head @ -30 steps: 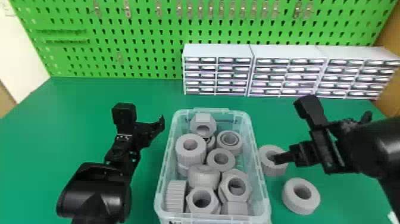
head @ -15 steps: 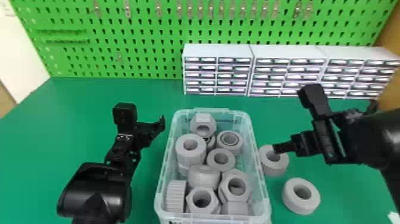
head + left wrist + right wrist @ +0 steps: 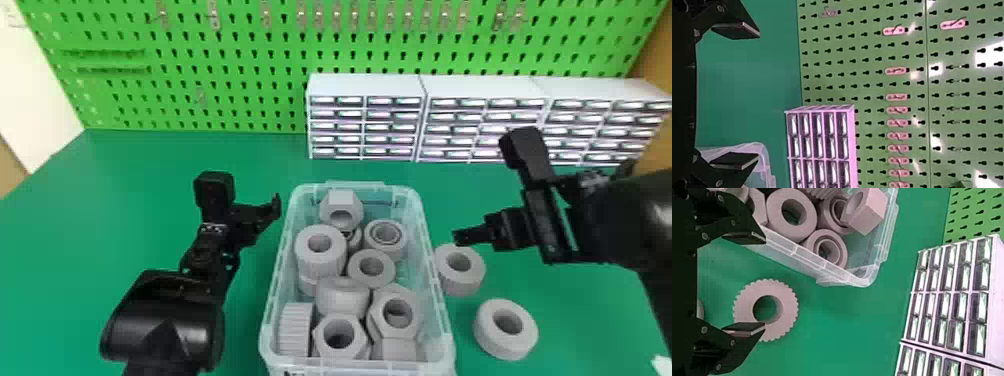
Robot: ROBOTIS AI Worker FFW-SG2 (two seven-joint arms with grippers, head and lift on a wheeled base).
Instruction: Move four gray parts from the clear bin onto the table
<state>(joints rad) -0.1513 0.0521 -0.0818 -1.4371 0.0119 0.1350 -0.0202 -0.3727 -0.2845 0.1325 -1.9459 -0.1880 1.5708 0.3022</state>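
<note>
Parts, gray and nut-like, sit heaped in the clear bin [image 3: 400,368], and two more are out on the green table [image 3: 150,160]. Taking the bin's middle as the dial, with twelve pointing away from the robot, a ridged ring [image 3: 460,286] lies at three o'clock, just beside the wall, and a plainer thick ring [image 3: 505,343] lies at four, a little farther out. Both lie flat, hole up, which should keep them from rolling, and apart, which leaves fingers room between them. If these two count, I judge the job half done. Inside, a hexagonal part [image 3: 341,200] rests at twelve o'clock, propped high on its neighbours, so it looks easy to reach; a ridged one [image 3: 295,330] at seven hugs the corner, where the wall could block a finger.

Right gripper [image 3: 765,283] hangs at two o'clock with its fingers spread and nothing pinched, the ridged ring beneath them. Its next move, I reckon, calls for a lift over the rim and a straight drop onto a top part, since a low swing could knock the wall or the ring. Left gripper [image 3: 758,96] waits at ten o'clock, fingers wide apart and empty, clear of the other's work. Beyond, drawer units [image 3: 367,85] stand at one o'clock before the green pegboard [image 3: 250,90]
</note>
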